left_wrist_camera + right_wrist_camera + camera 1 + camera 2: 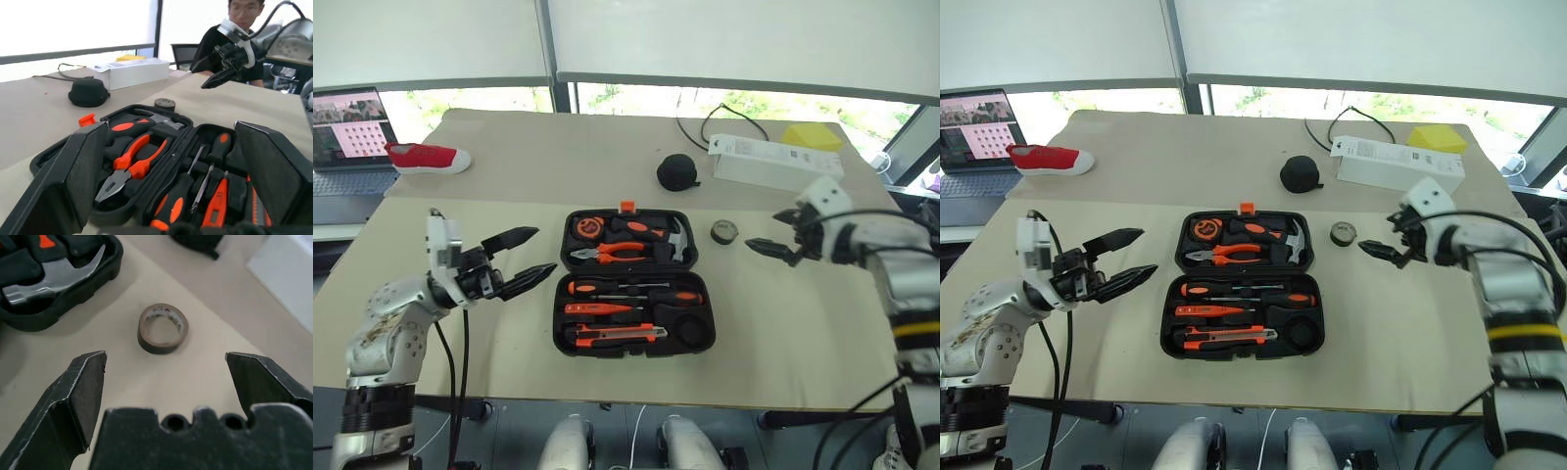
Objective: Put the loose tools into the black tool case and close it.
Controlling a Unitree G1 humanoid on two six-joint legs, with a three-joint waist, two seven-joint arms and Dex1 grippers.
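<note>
The black tool case [560,325] lies open at the table's middle, orange latch [627,207] at its far edge. In its near half rest two long screwdrivers [636,291], the slim orange tester [599,308] and the utility knife [617,335]. The far half holds pliers, hammer and tape measure. A small dark tape roll [723,231] lies on the table just right of the case. My right gripper [764,233] hovers open beside the roll, which shows beyond its fingers in the right wrist view as tape roll [163,328]. My left gripper [546,251] is open and holds nothing, left of the case.
A round black pouch [676,172] and a white box [773,162] with a cable lie behind the case. A red shoe [429,157] and a laptop [347,137] are at the far left. A person [234,29] sits beyond the table's right side.
</note>
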